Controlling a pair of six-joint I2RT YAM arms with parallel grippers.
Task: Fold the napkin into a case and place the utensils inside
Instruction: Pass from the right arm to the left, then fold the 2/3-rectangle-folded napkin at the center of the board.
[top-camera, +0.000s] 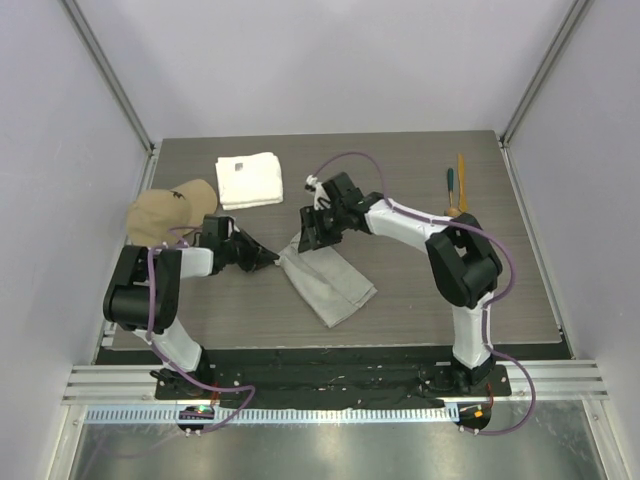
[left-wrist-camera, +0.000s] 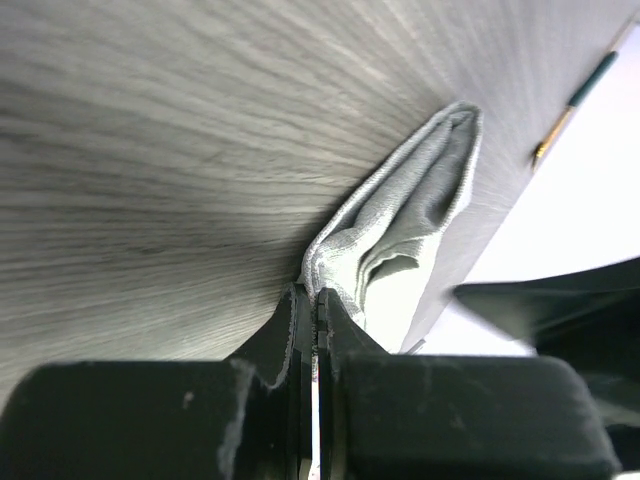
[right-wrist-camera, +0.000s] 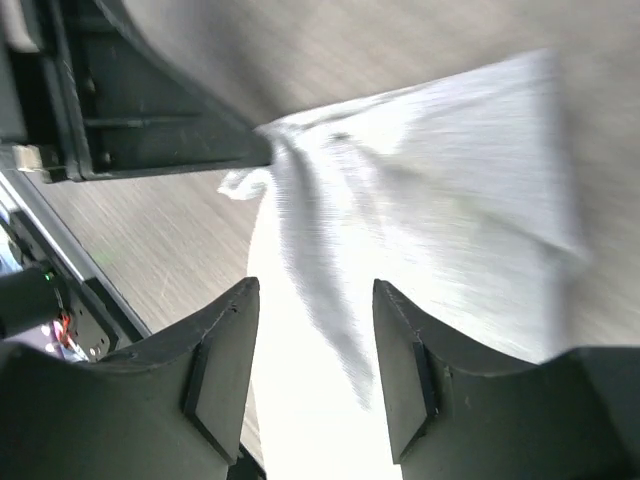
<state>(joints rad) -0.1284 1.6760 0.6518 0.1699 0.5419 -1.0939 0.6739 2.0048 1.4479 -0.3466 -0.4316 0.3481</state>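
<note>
The light-grey napkin (top-camera: 328, 282) lies folded into a long strip in the middle of the table. My left gripper (top-camera: 268, 260) is shut on its far-left corner; in the left wrist view the cloth (left-wrist-camera: 410, 215) bunches up right at the closed fingertips (left-wrist-camera: 318, 295). Over the strip's far end my right gripper (top-camera: 308, 240) stands open, the napkin (right-wrist-camera: 430, 170) showing between and beyond its spread jaws (right-wrist-camera: 315, 290), with nothing gripped. The utensils lie at the back right: a teal-handled one (top-camera: 450, 183) and an orange stick (top-camera: 461, 175).
A thick white towel (top-camera: 249, 180) sits at the back, left of centre. A tan cap (top-camera: 172, 210) lies at the left edge, close behind my left arm. Walls close in the table on both sides and at the back.
</note>
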